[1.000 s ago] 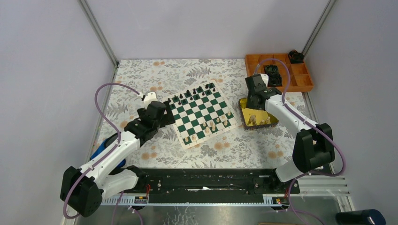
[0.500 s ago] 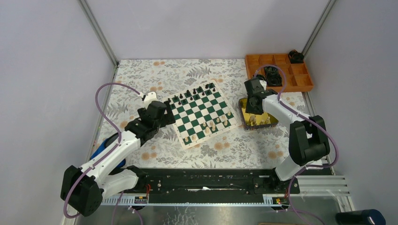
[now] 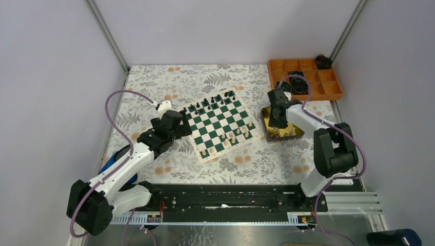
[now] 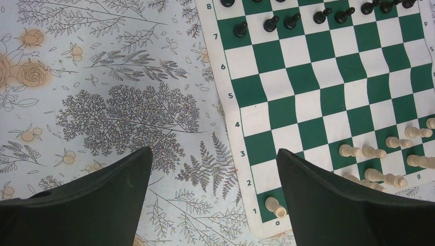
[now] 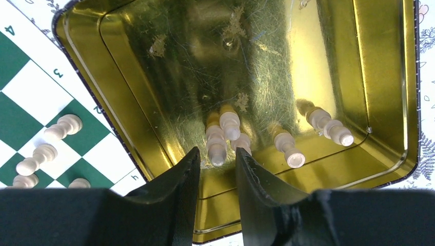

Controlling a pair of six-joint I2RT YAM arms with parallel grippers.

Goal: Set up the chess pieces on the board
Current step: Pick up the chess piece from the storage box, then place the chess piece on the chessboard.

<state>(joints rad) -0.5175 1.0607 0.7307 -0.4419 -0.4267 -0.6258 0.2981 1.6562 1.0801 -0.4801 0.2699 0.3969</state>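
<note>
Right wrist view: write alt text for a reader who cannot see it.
The right hand, black fingers slightly parted, hangs over a gold tin where several cream chess pieces stand upright, one reaching between them. At left, a corner of the green-and-white board holds more cream pieces.

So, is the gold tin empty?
Not empty: several cream pieces stand upright on the tin floor, in the right wrist view.

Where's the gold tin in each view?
Top external: gold tin right of centre, beside the board, under the right arm.
Left wrist: not in it.
Right wrist: fills most of the frame, above the right tool.
Landmark: the board's white-piece edge, seen in all three.
</note>
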